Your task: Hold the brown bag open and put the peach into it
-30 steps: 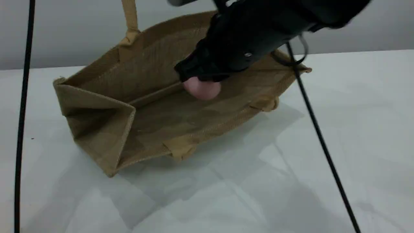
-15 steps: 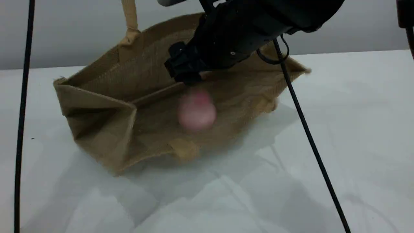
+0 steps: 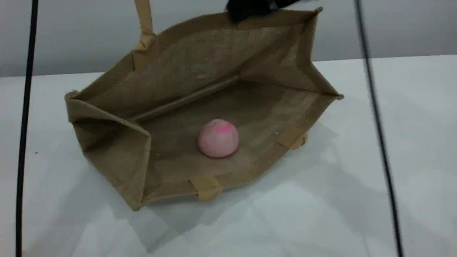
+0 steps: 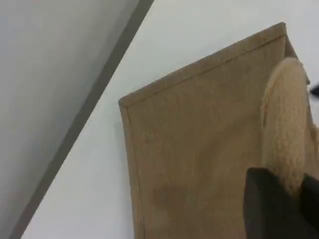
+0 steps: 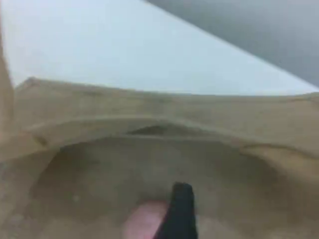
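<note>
My left pincer (image 4: 279, 199) is clamped on the brown bag's (image 3: 171, 71) handle (image 4: 285, 124), bare table (image 3: 357, 185) beyond its rim; the peach (image 3: 218, 138) lies inside, below my right pincer (image 5: 180, 211), spread wide and empty

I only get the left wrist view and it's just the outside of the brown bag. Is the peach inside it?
Observer: Yes. In the scene view the peach lies inside the brown bag, on its lower wall.
Operator: Is the other claw grabbing it?
Observer: No. The right gripper is up by the bag's top rim, and nothing touches the peach.
Operator: Is the bag open wide?
Observer: Yes. Its mouth gapes toward the scene camera, and one handle runs straight up out of the picture.
</note>
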You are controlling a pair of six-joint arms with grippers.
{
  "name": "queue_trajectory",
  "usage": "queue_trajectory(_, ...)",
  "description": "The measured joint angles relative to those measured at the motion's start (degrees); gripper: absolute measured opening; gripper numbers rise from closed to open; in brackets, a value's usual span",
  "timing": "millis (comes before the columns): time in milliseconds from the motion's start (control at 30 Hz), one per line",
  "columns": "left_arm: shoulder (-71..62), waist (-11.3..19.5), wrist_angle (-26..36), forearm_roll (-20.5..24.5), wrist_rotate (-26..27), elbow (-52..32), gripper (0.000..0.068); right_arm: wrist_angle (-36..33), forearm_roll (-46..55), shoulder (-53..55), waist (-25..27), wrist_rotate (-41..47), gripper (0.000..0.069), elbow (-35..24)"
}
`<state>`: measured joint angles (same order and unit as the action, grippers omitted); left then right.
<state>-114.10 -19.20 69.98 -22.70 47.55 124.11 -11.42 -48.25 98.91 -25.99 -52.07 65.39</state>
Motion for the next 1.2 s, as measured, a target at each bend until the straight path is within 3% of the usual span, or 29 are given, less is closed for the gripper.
queue_trajectory(233, 0.0, 0.0, 0.0, -0.24, -0.05, 0.0, 0.009, -8.17, 3.73, -7.31, 10.05, 0.63, 0.0585, 0.0)
queue_trajectory(367, 0.0, 0.0, 0.0, -0.28, -0.31, 0.0, 0.0132, -9.94, 4.14, -9.97, 14.41, 1.05, 0.0585, 0.06)
queue_trajectory(633, 0.0, 0.17, -0.16, 1.16, -7.69, 0.0, 0.0416, -15.93, 8.58, -13.51, 19.18, 6.2, 0.0585, 0.11)
queue_trajectory(800, 0.41, 0.17, -0.1, 7.95, -15.14, 0.0, 0.0561, -18.13, 13.37, -19.44, 21.31, 12.65, 0.0585, 0.11)
queue_trajectory(1000, 4.42, 0.17, 0.06, 16.77, -25.77, 0.0, 0.0582, -24.99, 20.21, -29.77, 21.65, 20.7, 0.0585, 0.16)
queue_trajectory(1200, 11.86, 0.17, 0.11, 18.55, -32.2, -1.2, 0.0582, -32.66, 24.11, -42.56, 21.65, 27.18, 0.0585, 0.16)
